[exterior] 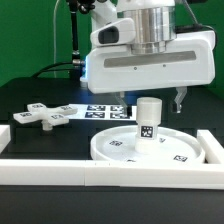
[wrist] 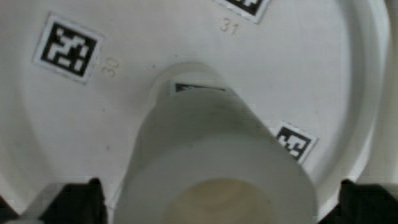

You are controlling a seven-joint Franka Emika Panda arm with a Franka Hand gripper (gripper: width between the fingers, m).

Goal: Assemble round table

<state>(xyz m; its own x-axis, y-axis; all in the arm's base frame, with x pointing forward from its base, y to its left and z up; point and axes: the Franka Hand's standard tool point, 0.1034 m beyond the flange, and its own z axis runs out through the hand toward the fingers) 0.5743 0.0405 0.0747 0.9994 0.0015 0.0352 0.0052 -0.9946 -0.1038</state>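
Gripper (exterior: 152, 99) is wide open and holds nothing. The leg (exterior: 148, 121) is directly below it, centred between the jaws. Fingertips (wrist: 80, 203) flank the leg's top end with a gap on each side; no contact visible.

Leg stands upright with its long axis vertical. Lower end is at the central hub of the disc (exterior: 130, 158), upper end points up at the palm. Tag on its side faces the exterior camera. Wrist view looks straight down that axis, with the top end nearest and the barrel running away to the hub. Can't tell if it's fully seated.

Disc lies flat under the gripper, rim up, tags (wrist: 68, 46) on its face. Cross-shaped foot (exterior: 44, 116) stands on its short stem on the black table (exterior: 30, 140), well off to the gripper's side toward the exterior view's left, apart from the disc. Marker board (exterior: 100, 111) lies behind the disc, between disc and foot. White rail (exterior: 90, 172) runs along the disc's front.
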